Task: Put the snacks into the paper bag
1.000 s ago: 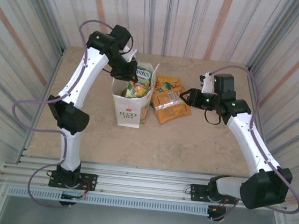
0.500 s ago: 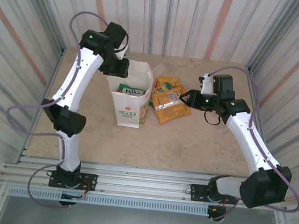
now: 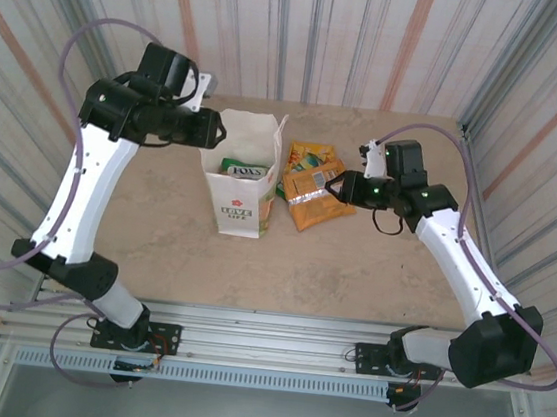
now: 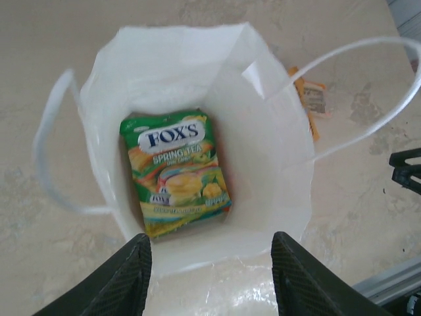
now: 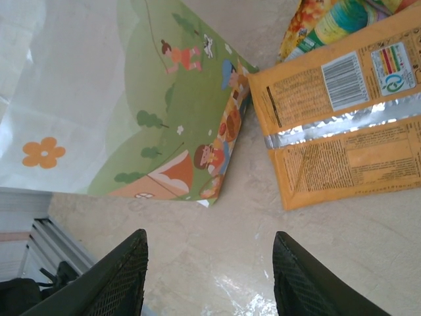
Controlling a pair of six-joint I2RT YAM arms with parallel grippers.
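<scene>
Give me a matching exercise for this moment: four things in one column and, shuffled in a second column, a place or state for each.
Things:
1. green FOX'S packet
2. orange packet
3. paper bag
4. left gripper

Places or states:
A. lying on the table beside the bag, barcode side up
B. open, nothing between its fingers
C. lying at the bottom, inside the bag
D. standing upright, mouth open

Pairs: 1-C, 2-A, 3-D, 4-B
</scene>
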